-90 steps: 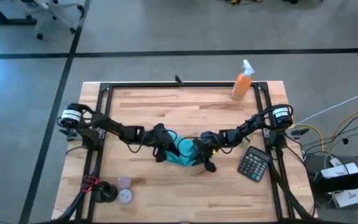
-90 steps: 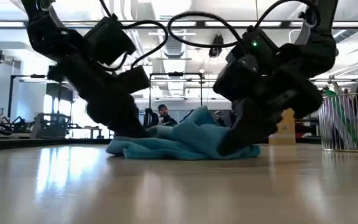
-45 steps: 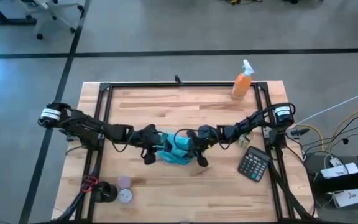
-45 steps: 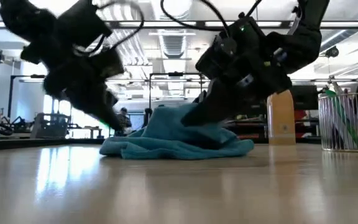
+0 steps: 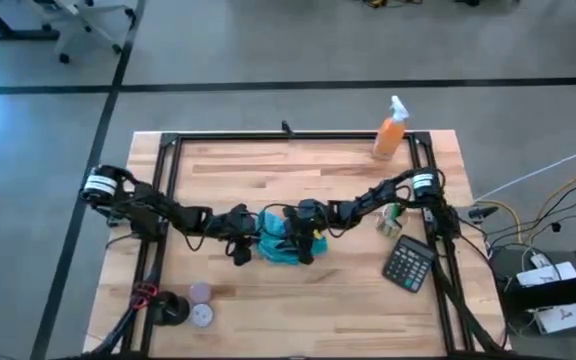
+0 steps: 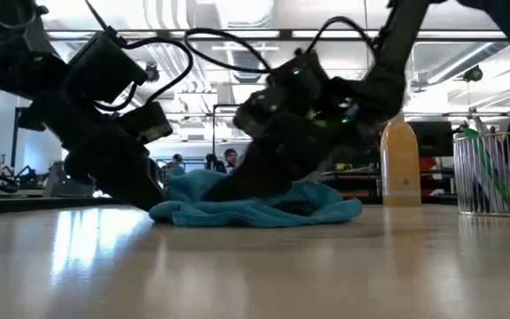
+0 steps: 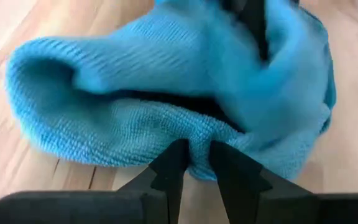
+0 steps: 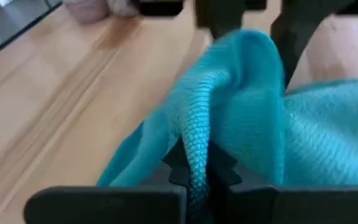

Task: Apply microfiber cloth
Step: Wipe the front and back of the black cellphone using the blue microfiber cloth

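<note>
Turquoise microfiber cloth [image 5: 283,243] sits bunched mid-table [image 5: 298,300], slightly toward the front edge, between both arms. A dark, phone-like object shows between its folds; whether anything else lies under the cloth can't be told.

Left pincer [image 5: 242,238] is at the cloth's left edge. Left wrist view: fingers nearly together, pinching a thin fold of the near hem [image 7: 191,158], so clenched on cloth. Right pincer [image 5: 304,240] is on the cloth's right part, touching it. Right wrist view: its fingers are closed tight with a ridge of cloth [image 8: 201,162] caught between them, also clenched on cloth.

Key relation: the cloth lies directly between the two pincers, each gripping its own side. The heap's long axis runs roughly left-right across the table, in line with the two pincers. It's crumpled, with a raised hump near the right pincer in the low view [image 6: 264,208], so no clear pointing direction. Both arms equally near; neither has to reach.

Judgement: spreading would mean pulling the pincers apart along that left-right axis. Risk: thin pinch on the left could slip.

Orange spray bottle [image 5: 390,132] and calculator [image 5: 409,264] are well clear.
</note>
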You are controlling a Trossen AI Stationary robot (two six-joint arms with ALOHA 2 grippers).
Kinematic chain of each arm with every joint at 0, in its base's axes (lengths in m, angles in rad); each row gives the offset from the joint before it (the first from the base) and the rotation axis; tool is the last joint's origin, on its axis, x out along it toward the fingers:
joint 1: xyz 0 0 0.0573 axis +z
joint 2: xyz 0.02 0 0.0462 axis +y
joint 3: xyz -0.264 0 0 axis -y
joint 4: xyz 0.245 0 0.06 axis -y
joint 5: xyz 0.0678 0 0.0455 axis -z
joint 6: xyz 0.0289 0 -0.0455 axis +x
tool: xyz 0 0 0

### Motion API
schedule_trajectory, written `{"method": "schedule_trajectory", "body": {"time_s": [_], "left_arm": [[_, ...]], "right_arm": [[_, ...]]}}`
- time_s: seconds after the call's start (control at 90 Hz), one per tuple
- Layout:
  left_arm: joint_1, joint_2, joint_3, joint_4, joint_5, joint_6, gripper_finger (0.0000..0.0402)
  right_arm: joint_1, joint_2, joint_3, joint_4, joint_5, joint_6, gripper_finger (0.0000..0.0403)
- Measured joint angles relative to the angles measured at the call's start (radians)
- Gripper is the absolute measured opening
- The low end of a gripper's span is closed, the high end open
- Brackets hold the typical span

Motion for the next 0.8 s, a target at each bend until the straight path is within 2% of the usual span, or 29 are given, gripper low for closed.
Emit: {"method": "schedule_trajectory", "body": {"time_s": [0.156, 0.244, 0.3, 0.411, 0.522, 0.633, 0.8], "left_arm": [[-0.002, 0.006, -0.005, 0.014, -0.003, -0.003, 0.0075], [-0.005, -0.006, -0.015, 0.018, 0.0, -0.003, 0.0075], [-0.005, -0.011, -0.02, 0.018, 0.003, -0.004, 0.0075], [-0.005, -0.011, -0.033, 0.035, 0.003, -0.018, 0.0075], [-0.006, -0.012, -0.041, 0.045, 0.003, -0.03, 0.0075], [-0.006, -0.012, -0.044, 0.051, 0.003, -0.033, 0.0075], [-0.006, -0.011, -0.047, 0.069, 0.003, -0.024, 0.0075]], "right_arm": [[-0.034, 0.043, 0.079, -0.032, 0.005, 0.016, 0.0], [-0.049, 0.039, 0.098, -0.067, 0.053, 0.012, 0.0], [-0.058, 0.026, 0.098, -0.097, 0.122, 0.0, 0.0], [-0.072, -0.031, 0.065, -0.159, 0.256, -0.037, 0.0], [-0.086, -0.117, 0.01, -0.236, 0.33, -0.075, 0.0], [-0.115, -0.215, -0.042, -0.32, 0.377, -0.098, 0.0], [-0.136, -0.349, -0.11, -0.476, 0.373, -0.132, 0.0]]}}
